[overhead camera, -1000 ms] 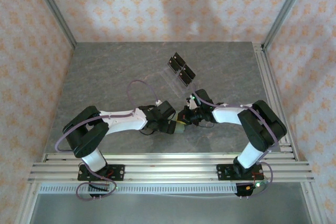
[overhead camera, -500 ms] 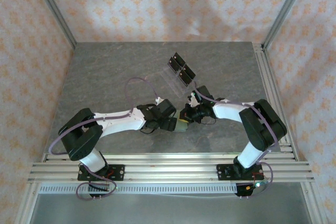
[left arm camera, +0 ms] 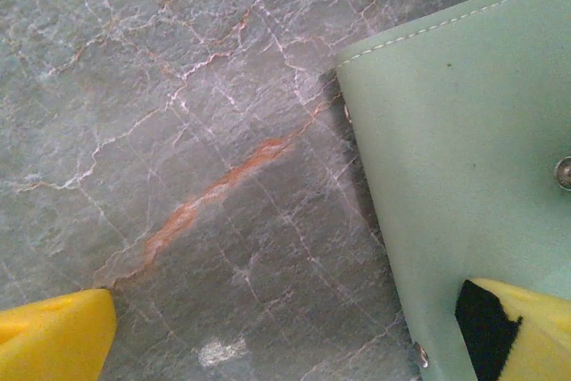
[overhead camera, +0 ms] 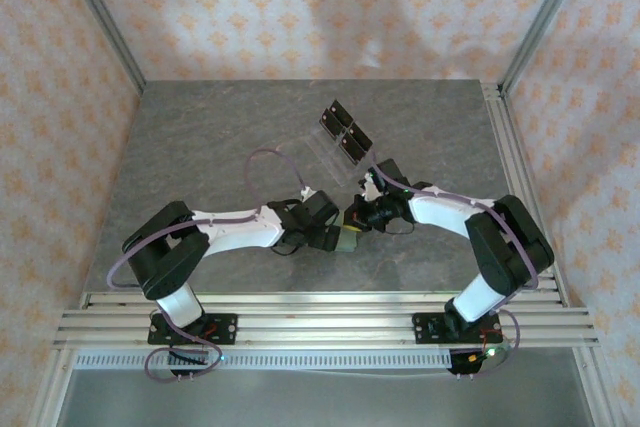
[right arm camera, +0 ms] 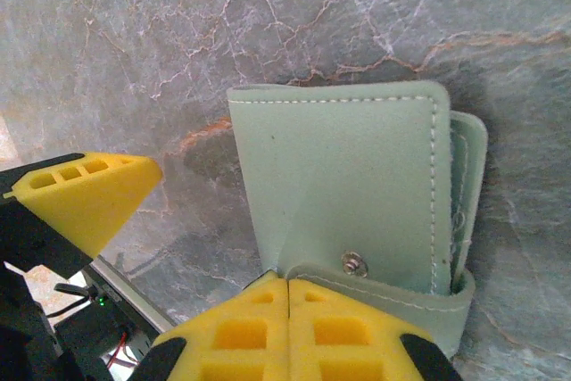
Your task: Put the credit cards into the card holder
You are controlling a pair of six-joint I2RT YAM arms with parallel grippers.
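Right pincer has its yellow tips pressed together at the snap tab of the card holder; whether the tab is pinched between them I cannot tell. Left pincer stands wide apart. The soft tab could slip free, or the holder slide across the table, if it is pulled unpinned. The folded holder lies between both pincers, one left finger over its corner. Farther back is a clear stand.

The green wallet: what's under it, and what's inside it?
Under the card holder you can see the grey stone table it lies flat on. The holder is folded over, so its own green cover hides the inside, and you cannot see whether anything is in there.
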